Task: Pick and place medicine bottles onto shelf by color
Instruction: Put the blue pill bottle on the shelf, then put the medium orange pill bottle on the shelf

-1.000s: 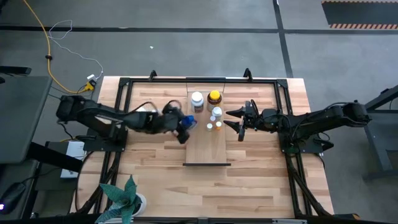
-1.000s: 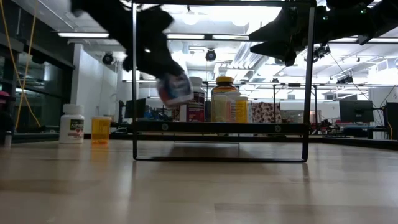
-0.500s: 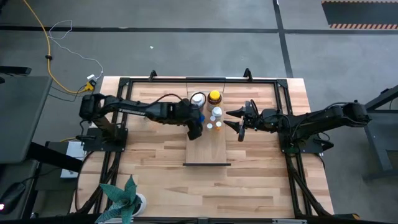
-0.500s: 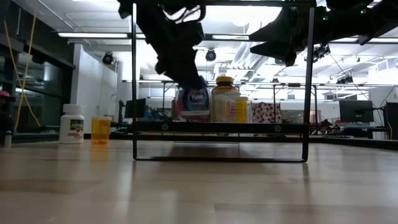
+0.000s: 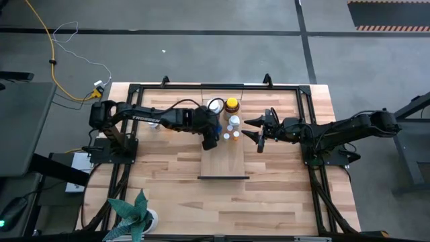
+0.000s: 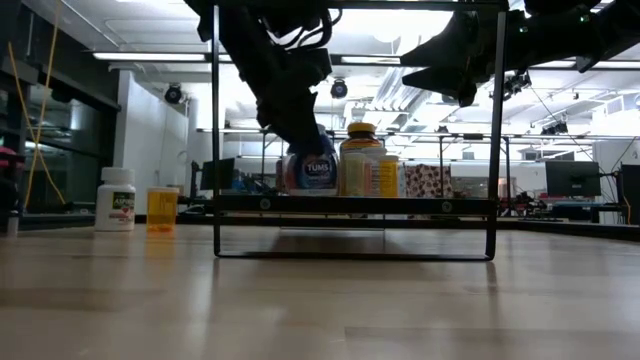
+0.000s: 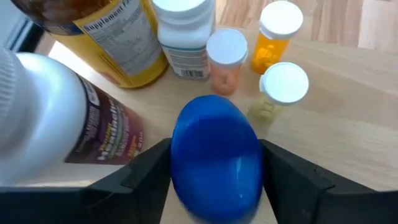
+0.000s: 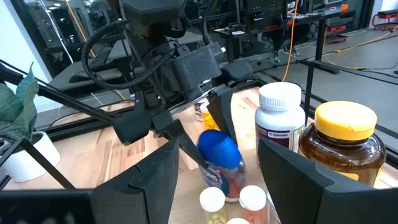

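The shelf (image 5: pixel 223 158) is a light wood plank with a dark strip at its near end. At its far end stand a white bottle (image 5: pixel 213 105), an amber bottle with a yellow cap (image 5: pixel 232 104), a small white bottle (image 5: pixel 234 122) and tiny white-capped orange ones (image 5: pixel 231 136). My left gripper (image 5: pixel 211 133) is letting go of the blue-capped bottle (image 6: pixel 310 170) over the shelf's left side, just near the white bottle. My right gripper (image 5: pixel 259 131) is open and empty, in the air off the shelf's right edge. My left gripper is opening around the bottle's blue cap (image 7: pixel 216 155), one finger (image 7: pixel 146 171) on each side. The fingers come from above, slanting down from the table's left. The bottle is upright with its base at the shelf's top; whether it rests there I cannot tell.
A white bottle (image 6: pixel 116 198) and a small orange bottle (image 6: pixel 161 208) stand on the table left of the shelf. A black frame (image 6: pixel 215 130) stands around the work area. A potted plant (image 5: pixel 134 215) stands at the near left corner. The shelf's near half is bare wood.
My left gripper has carried the blue-capped bottle toward the table's right edge, from left of the shelf to over it, and down. The bottle was tilted and high; it now stands upright at shelf level beside the other bottles.
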You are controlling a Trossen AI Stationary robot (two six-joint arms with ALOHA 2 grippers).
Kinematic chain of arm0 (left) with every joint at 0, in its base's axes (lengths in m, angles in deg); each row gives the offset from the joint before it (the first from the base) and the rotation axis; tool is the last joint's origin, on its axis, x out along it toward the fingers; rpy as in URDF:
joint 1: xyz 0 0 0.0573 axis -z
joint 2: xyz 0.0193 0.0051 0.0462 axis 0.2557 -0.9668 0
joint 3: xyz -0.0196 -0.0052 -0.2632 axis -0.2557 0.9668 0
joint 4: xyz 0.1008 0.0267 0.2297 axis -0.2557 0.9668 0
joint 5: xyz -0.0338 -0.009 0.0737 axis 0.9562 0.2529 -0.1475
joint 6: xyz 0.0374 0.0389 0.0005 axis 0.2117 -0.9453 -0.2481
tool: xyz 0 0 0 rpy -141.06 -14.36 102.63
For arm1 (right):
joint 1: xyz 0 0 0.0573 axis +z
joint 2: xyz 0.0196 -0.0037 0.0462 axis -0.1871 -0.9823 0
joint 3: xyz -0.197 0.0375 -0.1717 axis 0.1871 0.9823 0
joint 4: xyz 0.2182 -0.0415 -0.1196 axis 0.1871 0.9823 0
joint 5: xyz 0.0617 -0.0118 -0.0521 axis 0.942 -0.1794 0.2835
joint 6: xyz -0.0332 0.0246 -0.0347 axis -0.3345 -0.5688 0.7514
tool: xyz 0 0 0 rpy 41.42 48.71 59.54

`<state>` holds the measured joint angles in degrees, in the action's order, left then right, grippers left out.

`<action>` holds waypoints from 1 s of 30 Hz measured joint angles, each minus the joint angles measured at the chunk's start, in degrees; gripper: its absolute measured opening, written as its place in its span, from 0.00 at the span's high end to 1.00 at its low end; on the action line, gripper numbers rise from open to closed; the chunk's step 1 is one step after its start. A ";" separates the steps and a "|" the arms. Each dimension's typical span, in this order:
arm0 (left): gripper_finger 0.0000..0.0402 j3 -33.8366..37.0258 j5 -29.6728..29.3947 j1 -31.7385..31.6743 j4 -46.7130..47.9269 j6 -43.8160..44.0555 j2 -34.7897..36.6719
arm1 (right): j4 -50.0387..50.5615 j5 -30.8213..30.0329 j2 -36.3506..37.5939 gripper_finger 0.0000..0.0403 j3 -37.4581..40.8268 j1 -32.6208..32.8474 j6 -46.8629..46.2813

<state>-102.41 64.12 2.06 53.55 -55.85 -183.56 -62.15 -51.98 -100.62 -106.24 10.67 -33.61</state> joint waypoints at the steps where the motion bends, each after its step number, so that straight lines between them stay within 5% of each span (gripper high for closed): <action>1: 0.44 0.00 -0.29 0.00 0.01 -0.55 0.01 | 0.02 0.00 0.00 0.48 0.00 0.01 -0.01; 10: 0.30 0.00 -1.31 -0.51 0.86 -1.19 2.63 | 0.02 0.00 0.00 0.48 0.00 0.00 -0.01; 19: 0.30 1.59 -5.46 0.05 5.07 5.54 16.84 | 0.36 0.00 0.02 0.48 0.00 -0.01 0.01; 30: 0.30 26.45 -14.57 6.99 -2.46 14.07 40.80 | 0.87 -0.02 0.00 0.48 0.00 0.01 0.00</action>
<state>-75.95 49.55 9.05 51.09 -41.78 -142.77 -61.28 -52.00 -100.62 -106.24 10.68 -33.61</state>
